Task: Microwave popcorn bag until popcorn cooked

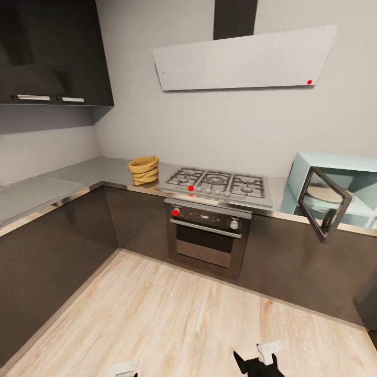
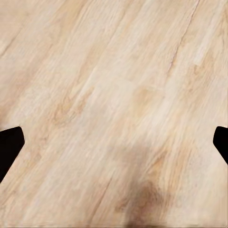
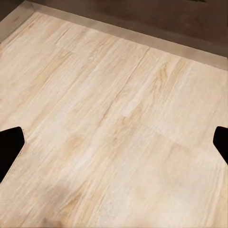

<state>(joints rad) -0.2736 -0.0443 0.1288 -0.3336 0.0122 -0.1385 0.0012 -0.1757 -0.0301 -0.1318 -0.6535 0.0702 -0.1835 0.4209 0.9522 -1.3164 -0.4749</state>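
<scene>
The mustard-tan popcorn bag stands upright on the grey countertop, just left of the steel gas hob. At the right end of the counter sits the mint-blue microwave with its dark glass door swung open toward the room. Both arms hang low at the bottom of the head view, far from the bag. My left gripper is open over bare wood floor, with its dark fingertips far apart. My right gripper is open too, with nothing between its fingertips.
A dark oven with a silver bar handle sits under the hob. Dark brown cabinet fronts run along an L-shaped counter, with a corner at the left. A pale extractor hood hangs above. Pale wood floor stretches between me and the cabinets.
</scene>
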